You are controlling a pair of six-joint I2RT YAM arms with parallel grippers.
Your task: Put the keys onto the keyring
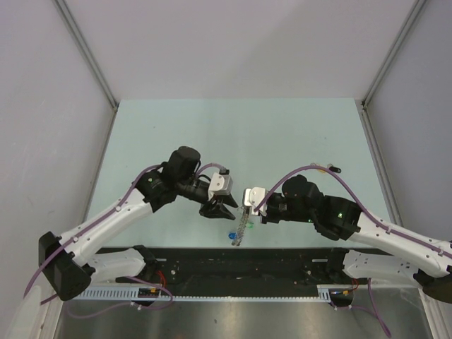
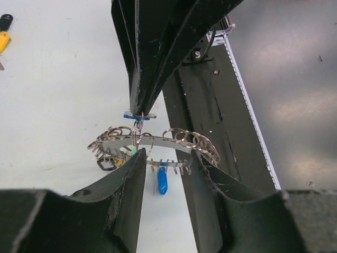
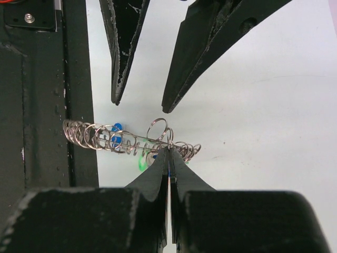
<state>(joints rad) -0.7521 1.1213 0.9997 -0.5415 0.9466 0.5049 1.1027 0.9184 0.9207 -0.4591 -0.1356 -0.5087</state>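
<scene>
The keyring (image 1: 241, 227) hangs edge-on between my two grippers, well above the table's near edge. In the left wrist view it is a metal band (image 2: 174, 141) hung with many small split rings. A blue-headed key (image 2: 162, 181) dangles under it. My right gripper (image 3: 169, 152) is shut on a thin blue-headed key (image 2: 136, 116), and that key's small ring (image 3: 158, 128) touches the keyring (image 3: 105, 138). My left gripper (image 2: 166, 164) is open, with its fingertips just short of the band. A green key head (image 3: 141, 163) shows behind the ring.
A yellow-headed key (image 2: 3, 40) and a black-headed key (image 2: 5, 21) lie loose on the table. In the top view they sit far to the right (image 1: 330, 168). The black rail (image 2: 210, 105) at the table's near edge runs well below the keyring.
</scene>
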